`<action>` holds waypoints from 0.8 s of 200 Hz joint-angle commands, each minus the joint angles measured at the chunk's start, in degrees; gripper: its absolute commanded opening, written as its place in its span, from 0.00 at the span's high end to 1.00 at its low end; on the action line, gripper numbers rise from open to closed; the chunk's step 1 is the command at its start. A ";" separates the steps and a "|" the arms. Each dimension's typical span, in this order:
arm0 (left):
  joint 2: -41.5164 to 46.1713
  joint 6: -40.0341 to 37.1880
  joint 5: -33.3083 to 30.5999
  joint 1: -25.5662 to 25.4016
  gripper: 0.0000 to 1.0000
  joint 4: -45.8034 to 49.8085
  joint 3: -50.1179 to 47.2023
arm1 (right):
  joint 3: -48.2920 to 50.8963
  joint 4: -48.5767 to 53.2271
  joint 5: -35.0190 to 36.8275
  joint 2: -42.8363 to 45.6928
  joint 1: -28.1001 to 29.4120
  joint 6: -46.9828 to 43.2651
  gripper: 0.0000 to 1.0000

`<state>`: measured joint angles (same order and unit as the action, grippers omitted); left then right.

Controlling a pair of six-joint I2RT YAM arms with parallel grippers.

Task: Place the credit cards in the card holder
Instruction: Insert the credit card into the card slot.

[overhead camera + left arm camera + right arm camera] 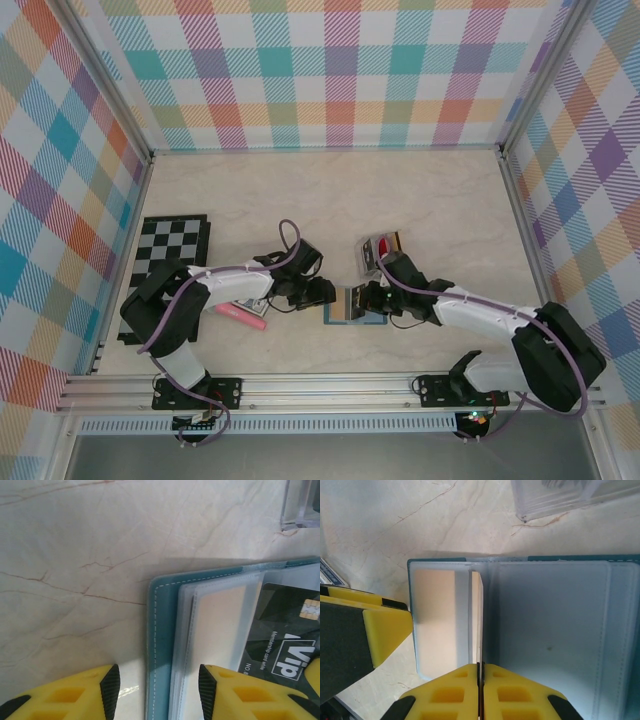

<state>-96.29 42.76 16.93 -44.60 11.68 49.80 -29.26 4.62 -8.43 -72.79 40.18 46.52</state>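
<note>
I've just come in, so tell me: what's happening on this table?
Two robot arms meet over the open card holder. The right end effector pinches a black card edge-on at the holder's sleeves. The left end effector is open, straddling the holder's edge. A tan card lies on the holder too.

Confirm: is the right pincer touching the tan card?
Not touching. The right wrist view shows the right pincer shut on the black card. Both fingers press against the card's near end, with no gap between them.

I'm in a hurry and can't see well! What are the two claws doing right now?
Left gripper: open, over the wallet edge.
Right gripper: shut on a black card.
</note>
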 commanded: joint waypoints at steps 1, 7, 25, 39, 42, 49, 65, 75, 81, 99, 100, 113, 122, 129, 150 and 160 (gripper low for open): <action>-1.90 -0.35 1.70 -0.93 0.55 -0.87 1.02 | 1.94 -5.55 -1.93 -1.60 0.33 1.62 0.91; -2.13 -0.35 1.70 -0.94 0.55 -0.87 1.01 | 2.38 -6.61 -2.15 -1.82 0.33 2.05 0.92; -2.62 -0.33 1.88 -1.02 0.59 -0.89 0.92 | 3.17 -8.87 -2.52 -2.17 0.31 3.07 0.92; -2.86 -0.33 1.79 -1.07 0.63 -0.80 0.91 | 3.11 -9.46 -3.15 -2.69 0.34 3.21 0.92; -2.98 -0.39 1.87 -1.10 0.63 -0.74 0.90 | 3.08 -9.53 -3.17 -2.75 0.34 3.30 0.92; -3.03 -0.39 1.88 -1.11 0.64 -0.83 0.91 | 3.07 -9.35 -3.18 -3.08 0.35 3.32 0.92; -3.29 -0.39 1.94 -1.20 0.65 -0.79 0.98 | 3.00 -9.28 -3.26 -4.07 0.33 3.50 0.92; -3.33 -0.36 1.79 -1.19 0.67 -0.63 1.01 | 3.52 -10.49 -3.71 -4.50 0.33 4.51 0.92; -3.28 -0.30 1.66 -1.25 0.67 -0.46 1.13 | 4.03 -11.68 -3.86 -4.55 0.33 5.39 0.91; -3.21 -0.12 1.31 -1.20 0.68 -0.13 1.16 | 5.04 -13.95 -3.80 -4.60 0.32 7.54 0.91; -3.25 -0.08 1.29 -1.24 0.68 -0.10 1.17 | 5.02 -13.99 -3.80 -4.57 0.33 7.58 0.91; -3.22 0.03 1.05 -1.24 0.69 0.09 1.08 | 5.24 -14.85 -3.79 -4.19 0.29 7.96 0.91; -3.15 0.17 0.92 -1.21 0.70 0.09 0.92 | 5.35 -15.43 -3.81 -3.99 0.29 8.44 0.91; -3.15 0.24 0.86 -1.30 0.70 0.05 0.79 | 5.35 -15.82 -4.02 -4.07 0.33 8.66 0.91; -3.25 0.47 0.89 -1.34 0.70 -0.26 0.58 | 4.62 -17.14 -6.75 -5.75 0.35 8.85 0.91; -3.20 0.64 0.84 -1.28 0.70 -0.34 0.55 | 4.45 -17.10 -7.34 -6.45 0.33 8.96 0.91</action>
<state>-97.34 42.61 16.58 -44.58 12.58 50.46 -24.99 -10.68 -12.67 -76.62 40.12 54.15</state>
